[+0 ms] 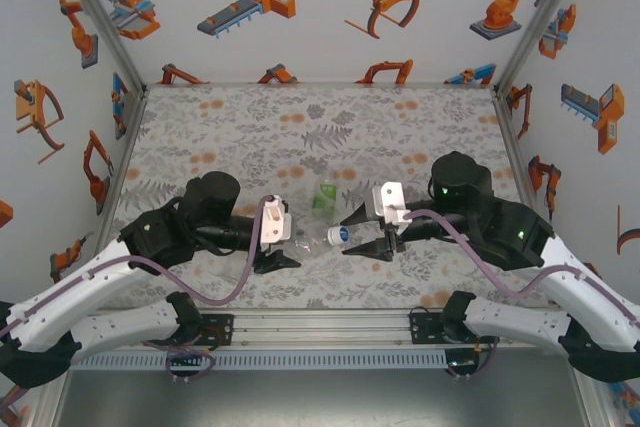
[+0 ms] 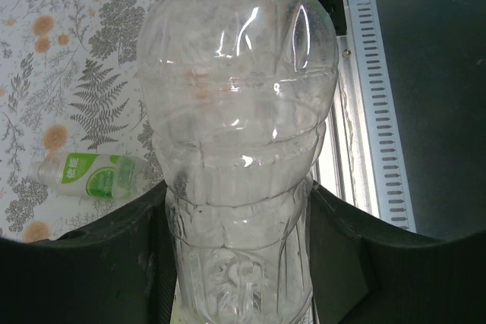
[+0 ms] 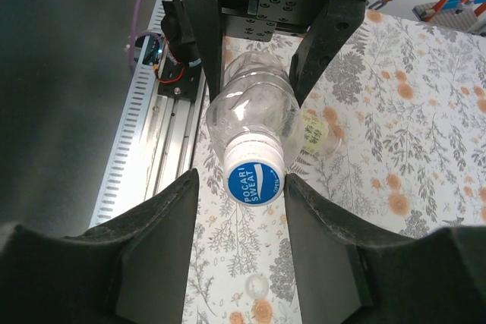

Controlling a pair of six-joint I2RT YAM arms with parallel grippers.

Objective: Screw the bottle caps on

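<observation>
A nearly plain clear bottle (image 1: 310, 239) lies level above the table between the two arms. My left gripper (image 1: 284, 243) is shut on its lower body (image 2: 239, 210). Its white cap with a blue printed top (image 3: 256, 180) sits on the neck and points at the right wrist camera. My right gripper (image 3: 241, 187) is open around that cap: the right finger (image 3: 304, 210) touches its rim, while the left finger stands a little apart. A green-labelled bottle (image 1: 322, 195) lies on the table behind. A loose pale cap (image 3: 256, 286) rests on the cloth below the right gripper.
The floral cloth (image 1: 250, 127) covers the table. Along its near edge runs a metal rail (image 1: 320, 327). In the right wrist view a bottle with a yellowish label (image 3: 315, 133) lies just behind the held one. White printed walls close in the left, right and far sides.
</observation>
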